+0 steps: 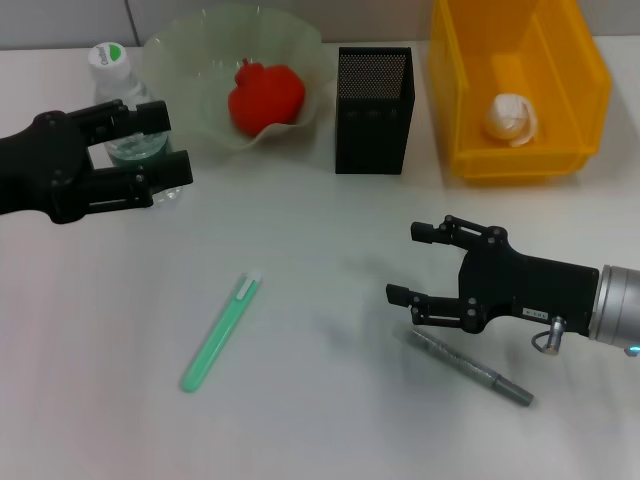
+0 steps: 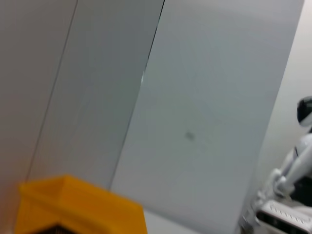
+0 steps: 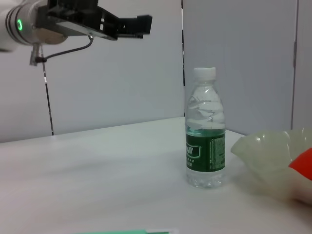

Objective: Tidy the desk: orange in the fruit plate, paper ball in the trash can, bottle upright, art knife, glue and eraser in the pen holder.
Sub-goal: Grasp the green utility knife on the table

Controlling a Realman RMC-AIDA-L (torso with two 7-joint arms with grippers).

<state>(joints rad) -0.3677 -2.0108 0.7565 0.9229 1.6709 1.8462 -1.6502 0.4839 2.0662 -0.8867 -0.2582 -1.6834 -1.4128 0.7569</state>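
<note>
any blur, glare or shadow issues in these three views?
Head view: even light, soft shadow under the right end effector across the grey pen; left end effector sharp. Left wrist view: soft and tilted, mostly wall, yellow bin corner smeared. Right wrist view: bottle crisp, bowl and table foreground blurred.

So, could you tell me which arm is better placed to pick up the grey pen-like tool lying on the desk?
The right. Its open hand hovers directly beside the grey tool, probably the art knife, while the left hand is open far across the desk by the upright bottle.
</note>
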